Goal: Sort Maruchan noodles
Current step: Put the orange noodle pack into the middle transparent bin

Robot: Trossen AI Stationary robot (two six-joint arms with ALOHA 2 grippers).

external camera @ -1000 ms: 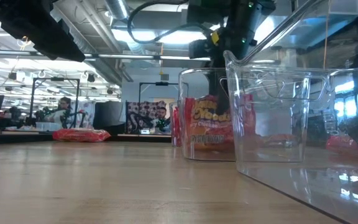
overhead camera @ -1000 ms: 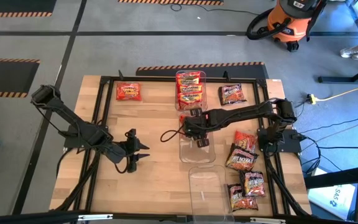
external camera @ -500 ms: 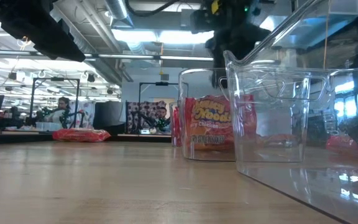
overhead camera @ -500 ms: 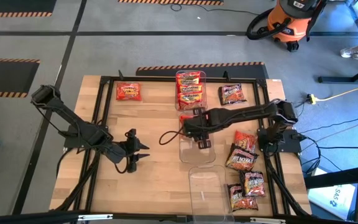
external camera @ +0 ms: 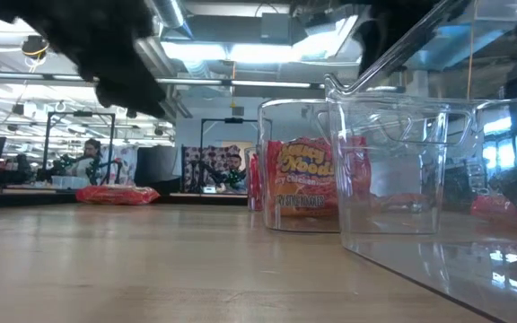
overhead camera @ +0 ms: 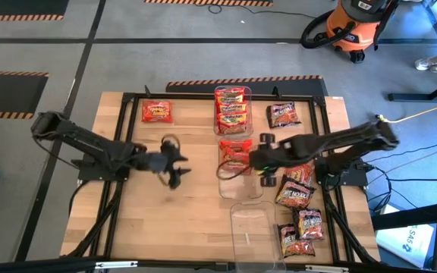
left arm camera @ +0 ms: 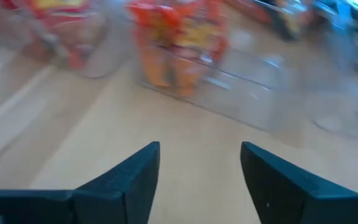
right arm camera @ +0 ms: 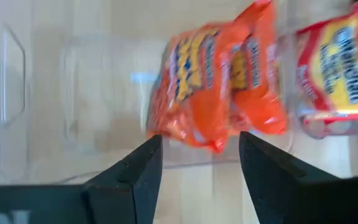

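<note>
The right claw (overhead camera: 265,159) hangs just beside the middle clear bin (overhead camera: 241,186), on its right, fingers spread with nothing between them; from that stance I judge its part with the orange-red packet (overhead camera: 235,152) is done, since that packet lies inside the bin at the far end, apart from the fingers; the left claw (overhead camera: 174,161) hovers over bare bench (overhead camera: 180,212) left of the bin, jaws apart and empty, perhaps bound for the lone red packet (overhead camera: 156,112) near the far left corner; the far bin (overhead camera: 232,129) holds a stack of red-yellow packets (overhead camera: 232,106), so each bin seems to take one flavour; the near bin (overhead camera: 250,231) shows no packet in it; still unsorted are a dark packet (overhead camera: 284,114) right of the far bin and a loose cluster of packets (overhead camera: 299,205) by the right edge, some overlapping.
</note>
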